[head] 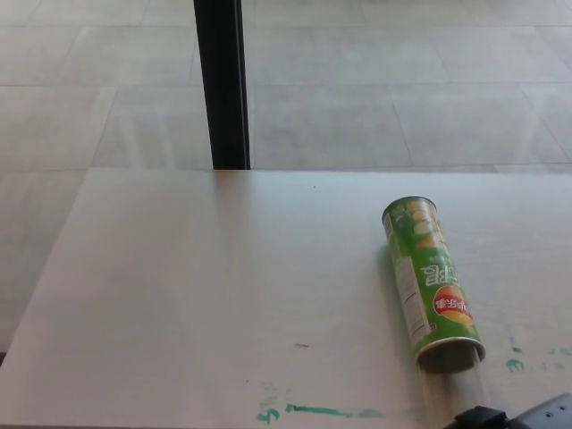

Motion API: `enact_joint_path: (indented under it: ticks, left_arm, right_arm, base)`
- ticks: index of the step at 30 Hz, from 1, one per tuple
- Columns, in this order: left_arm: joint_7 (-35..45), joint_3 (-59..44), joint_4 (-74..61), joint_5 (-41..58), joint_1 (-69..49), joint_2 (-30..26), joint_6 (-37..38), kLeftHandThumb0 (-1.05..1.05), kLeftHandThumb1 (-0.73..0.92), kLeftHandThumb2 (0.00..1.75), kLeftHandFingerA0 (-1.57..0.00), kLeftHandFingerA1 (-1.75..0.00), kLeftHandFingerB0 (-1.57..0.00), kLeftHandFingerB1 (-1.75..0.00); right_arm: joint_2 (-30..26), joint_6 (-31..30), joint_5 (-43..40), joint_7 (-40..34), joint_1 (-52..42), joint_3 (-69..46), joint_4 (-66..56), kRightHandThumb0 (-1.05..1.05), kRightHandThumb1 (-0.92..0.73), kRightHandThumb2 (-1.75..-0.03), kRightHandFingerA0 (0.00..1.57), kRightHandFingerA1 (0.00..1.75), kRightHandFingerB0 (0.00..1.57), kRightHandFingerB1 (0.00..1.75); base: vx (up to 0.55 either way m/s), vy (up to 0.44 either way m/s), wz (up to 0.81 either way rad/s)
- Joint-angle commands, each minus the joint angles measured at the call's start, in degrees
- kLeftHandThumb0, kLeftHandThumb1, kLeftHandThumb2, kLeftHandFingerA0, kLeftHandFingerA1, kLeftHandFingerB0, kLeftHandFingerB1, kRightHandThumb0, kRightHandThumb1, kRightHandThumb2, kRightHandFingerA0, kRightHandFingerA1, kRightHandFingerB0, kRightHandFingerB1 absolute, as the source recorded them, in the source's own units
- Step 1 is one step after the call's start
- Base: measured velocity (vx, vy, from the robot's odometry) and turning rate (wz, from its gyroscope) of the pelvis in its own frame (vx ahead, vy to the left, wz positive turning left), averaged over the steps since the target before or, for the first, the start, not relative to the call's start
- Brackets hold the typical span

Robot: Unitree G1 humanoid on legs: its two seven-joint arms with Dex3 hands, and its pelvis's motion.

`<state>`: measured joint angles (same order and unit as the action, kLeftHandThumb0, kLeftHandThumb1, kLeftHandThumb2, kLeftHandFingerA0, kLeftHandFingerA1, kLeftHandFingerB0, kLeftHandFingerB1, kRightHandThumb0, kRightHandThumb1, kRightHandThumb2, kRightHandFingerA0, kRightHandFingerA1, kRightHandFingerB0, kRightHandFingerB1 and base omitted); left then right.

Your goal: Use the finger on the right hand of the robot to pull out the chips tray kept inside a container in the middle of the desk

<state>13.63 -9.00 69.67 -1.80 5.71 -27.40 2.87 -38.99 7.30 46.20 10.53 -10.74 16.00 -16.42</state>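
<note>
Right at the bottom edge, low on the right, a sliver of my right hand (527, 415) pokes into view, black and grey, and so little of it shows that I cannot tell whether it is spread or closed. Just above it and a touch to my left lies the clear chips tray (454, 391), faint and see-through, sticking out of the near mouth of the container (431, 282); my hand sits just beside the tray's near end, though whether it touches I cannot say. That container is a green chips can lying on its side on the desk (223, 295), open end toward me, closed end pointing away and angled slightly to my left, a red and yellow logo on its flank with pale lettering above. It lies on the right part of the desk. Green smears of paint (313, 411) streak the front edge to my left of the hand, with smaller green flecks (514, 364) to the right of the can's mouth. Further out, the pale desk runs bare to its far edge. Beyond that, a black post (222, 85) stands upright against a light tiled floor (402, 89). No sign of my left hand.
</note>
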Motion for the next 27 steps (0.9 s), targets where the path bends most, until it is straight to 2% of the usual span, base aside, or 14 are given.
enact_joint_path:
  ticks: [1, 3, 4, 7, 8, 9, 10, 12, 13, 14, 15, 17, 19, 27]
  left_arm:
    - [1.37, -0.76, 1.75, 0.07, -1.00, -4.64, 0.14, -0.49, 0.72, 0.61, -0.60, -0.65, -0.58, -0.56]
    - [1.19, -1.70, 2.63, 1.04, -0.69, -4.28, 0.08, -0.48, 0.70, 0.60, -0.58, -0.62, -0.64, -0.59]
    - [0.83, -1.20, 3.13, 0.39, -0.59, -4.28, 0.47, -0.47, 0.73, 0.61, -0.59, -0.60, -0.56, -0.53]
    - [0.92, -0.80, 3.48, 0.00, -0.34, -4.49, 0.62, -0.48, 0.70, 0.61, -0.61, -0.62, -0.58, -0.54]
    - [0.83, -1.56, 3.72, 0.84, -0.09, -4.20, -0.24, -0.47, 0.68, 0.60, -0.59, -0.63, -0.67, -0.67]
    - [0.84, -1.63, 3.81, 0.85, -0.15, -4.19, -0.18, -0.47, 0.68, 0.60, -0.59, -0.63, -0.67, -0.67]
    - [1.37, -1.10, 3.48, 0.33, -0.56, -4.48, 0.59, -0.49, 0.71, 0.61, -0.57, -0.62, -0.57, -0.54]
    - [1.36, -1.04, 3.42, 0.28, -0.72, -4.52, 0.85, -0.49, 0.73, 0.62, -0.60, -0.67, -0.57, -0.56]
    - [1.55, -1.33, 3.52, 0.57, -0.77, -4.54, 0.96, -0.49, 0.71, 0.61, -0.62, -0.66, -0.66, -0.64]
    - [1.86, -1.25, 2.94, 0.64, -0.63, -4.61, 0.33, -0.45, 0.74, 0.61, -0.55, -0.61, -0.55, -0.56]
    - [1.87, -1.21, 2.87, 0.60, -0.57, -4.63, 0.15, -0.49, 0.70, 0.61, -0.59, -0.64, -0.63, -0.61]
    - [1.73, -1.23, 3.61, 0.46, -0.47, -4.62, 0.37, -0.49, 0.71, 0.61, -0.58, -0.62, -0.60, -0.58]
    - [1.27, -1.01, 3.91, 0.11, -0.58, -4.63, 0.89, -0.52, 0.69, 0.61, -0.63, -0.66, -0.65, -0.60]
    - [1.76, -1.27, 3.74, 0.50, -0.59, -4.66, 0.91, -0.50, 0.72, 0.62, -0.58, -0.65, -0.56, -0.56]
  right_arm:
    - [-1.56, 1.68, -2.44, 3.92, -3.84, -0.09, -1.72, -0.20, -0.47, -0.62, 1.00, 1.19, 0.47, 0.47]
    - [-1.89, 2.97, -2.18, 1.97, -5.14, -0.85, -2.05, -0.21, -0.44, -0.61, 1.01, 1.16, 0.48, 0.48]
    - [-2.04, 3.05, -2.25, 2.10, -5.54, -1.13, -2.41, -0.20, -0.45, -0.60, 1.02, 1.16, 0.48, 0.48]
    - [-2.21, 3.42, -2.75, 2.49, -6.08, -1.64, -2.77, -0.20, -0.45, -0.61, 1.00, 1.18, 0.47, 0.48]
    - [-2.41, 2.55, -3.30, 3.78, -6.82, -2.14, -3.80, -0.21, -0.47, -0.62, 0.97, 1.20, 0.45, 0.47]
    - [-2.37, 2.60, -3.29, 3.92, -6.79, -2.17, -3.83, -0.21, -0.47, -0.62, 0.97, 1.20, 0.45, 0.47]
    - [-2.34, 3.20, -4.19, 3.31, -7.59, -2.79, -4.18, -0.19, -0.47, -0.61, 0.99, 1.21, 0.46, 0.47]
    - [-2.26, 3.14, -4.24, 3.48, -8.60, -3.43, -5.33, -0.21, -0.47, -0.62, 1.00, 1.22, 0.46, 0.48]
    - [-2.26, 3.61, -4.05, 2.97, -8.97, -3.71, -5.60, -0.20, -0.46, -0.62, 1.02, 1.21, 0.47, 0.48]
    - [-2.12, 4.50, -3.84, 1.67, -9.31, -3.97, -5.42, -0.20, -0.44, -0.61, 1.05, 1.21, 0.49, 0.49]
    - [-2.03, 4.83, -3.66, 1.22, -9.48, -4.12, -5.43, -0.21, -0.45, -0.62, 1.04, 1.22, 0.49, 0.50]
    - [-2.05, 5.09, -3.61, 1.34, -9.82, -4.49, -5.78, -0.21, -0.45, -0.62, 1.03, 1.22, 0.48, 0.49]
    - [-2.10, 5.76, -3.65, 0.67, -10.43, -5.17, -5.76, -0.20, -0.44, -0.60, 1.04, 1.20, 0.49, 0.49]
    - [-2.54, 6.51, -4.60, 2.28, -11.63, -6.45, -5.26, -0.15, -0.51, -0.55, 0.96, 1.24, 0.48, 0.45]
  base:
    - [0.00, 0.000, 0.00]
    - [0.00, 0.000, 0.00]
    - [0.00, 0.000, 0.00]
    - [0.00, 0.000, 0.00]
    - [0.00, 0.000, 0.00]
    - [0.00, 0.000, 0.00]
    - [0.00, 0.000, 0.00]
    - [0.00, 0.000, 0.00]
    - [0.00, 0.000, 0.00]
    - [0.00, 0.000, 0.00]
    - [0.00, 0.000, 0.00]
    - [0.00, 0.000, 0.00]
    - [0.00, 0.000, 0.00]
    - [0.00, 0.000, 0.00]
